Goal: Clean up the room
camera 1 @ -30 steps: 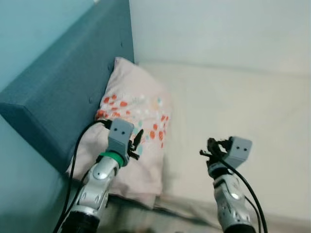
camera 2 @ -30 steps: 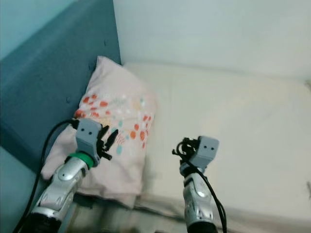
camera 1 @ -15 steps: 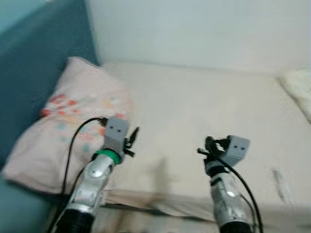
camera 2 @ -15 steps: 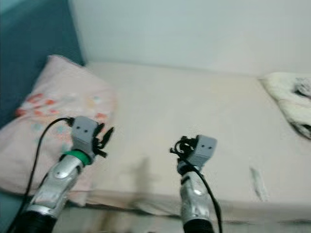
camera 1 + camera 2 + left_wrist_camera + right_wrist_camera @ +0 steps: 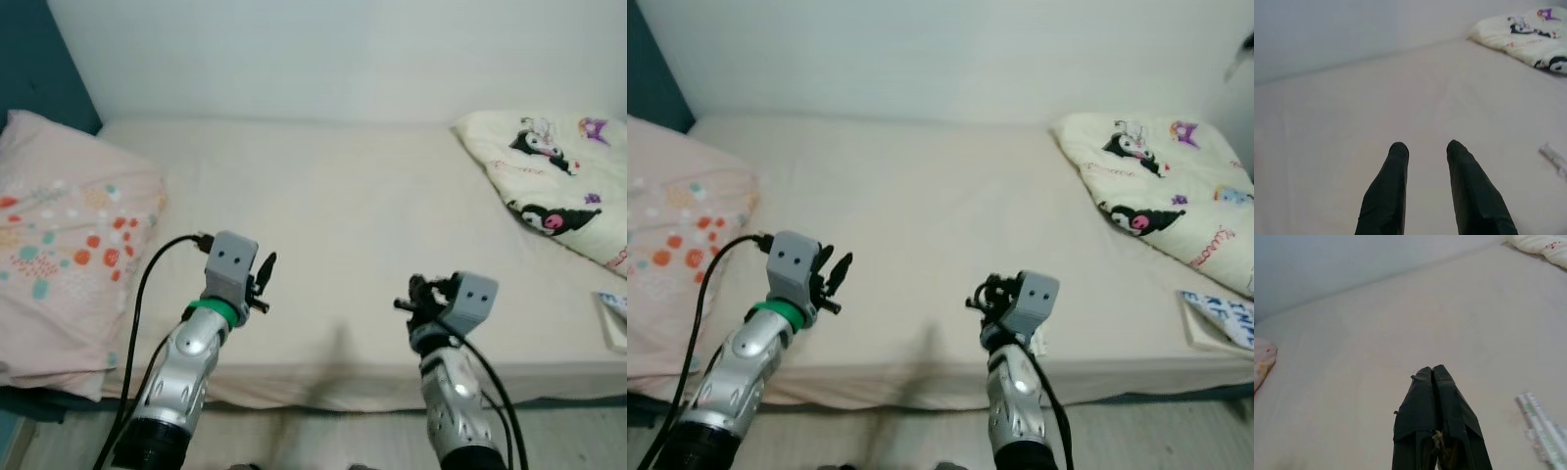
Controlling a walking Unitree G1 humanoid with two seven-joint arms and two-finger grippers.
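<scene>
A pink pillow (image 5: 59, 245) with coloured spots lies at the left end of the cream bed (image 5: 343, 215). A crumpled cream blanket (image 5: 549, 186) with cartoon prints lies at the right end. A small white wrapper (image 5: 1541, 430) lies on the sheet near my right gripper, and it also appears as a wrapper (image 5: 1553, 156) in the left wrist view. My left gripper (image 5: 1427, 149) hovers over the bed's near edge, open and holding nothing. My right gripper (image 5: 1432, 373) hovers to its right with its fingers pressed together, empty.
A white booklet with blue print (image 5: 1218, 318) rests on the bed's near right corner. A pale wall (image 5: 323, 49) runs behind the bed, with a dark blue headboard (image 5: 39, 59) at far left. A strip of floor (image 5: 323, 436) lies below the bed edge.
The camera has swung right: the headboard and pillow slid to the left edge, and the blanket and booklet came into view. Both arms keep the same pose.
</scene>
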